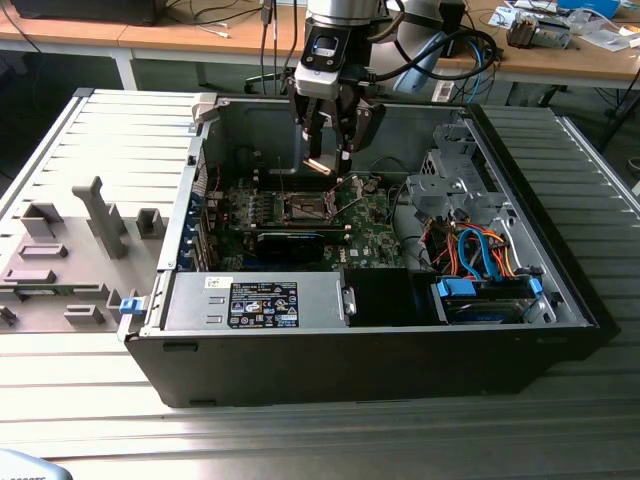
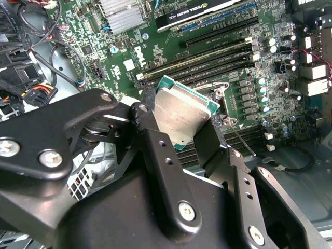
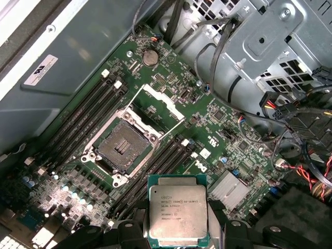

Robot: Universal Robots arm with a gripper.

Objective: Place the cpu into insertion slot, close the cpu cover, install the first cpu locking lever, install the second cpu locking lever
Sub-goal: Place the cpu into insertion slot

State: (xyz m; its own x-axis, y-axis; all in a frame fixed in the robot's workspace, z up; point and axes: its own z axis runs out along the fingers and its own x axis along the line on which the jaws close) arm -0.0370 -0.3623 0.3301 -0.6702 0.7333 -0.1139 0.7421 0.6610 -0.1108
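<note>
Black, matte fingers (image 2: 162, 155) of the gripper (image 2: 176, 124), bolted with bright screws, lie closest to the lens in both wrist views. We see them pinching the cpu (image 3: 178, 215) by two opposite edges. It is a flat square chip with a brushed silvery-grey top face on a green substrate. Several lines of fine dark print cross that face; we do not transcribe them. The chip is held in the air, clear of the green circuit board (image 3: 210, 111) and apart from the insertion slot (image 3: 123, 148). This square socket has a silvery metal rim, and its dark contact field is exposed. The cpu cover (image 3: 162, 100), a thin silvery frame with a square window, stands tilted open along one side of the socket. Long black memory slots (image 3: 88, 111) run in parallel on both sides of it. We also note a finned silvery heat sink (image 3: 228, 189) and a round coin cell (image 3: 150, 56). In the exterior view, the black steel case (image 1: 400, 370) rests open on a ribbed metal desk (image 1: 300, 440). A black label (image 1: 263, 304) with white print sits on a grey box inside it.
</note>
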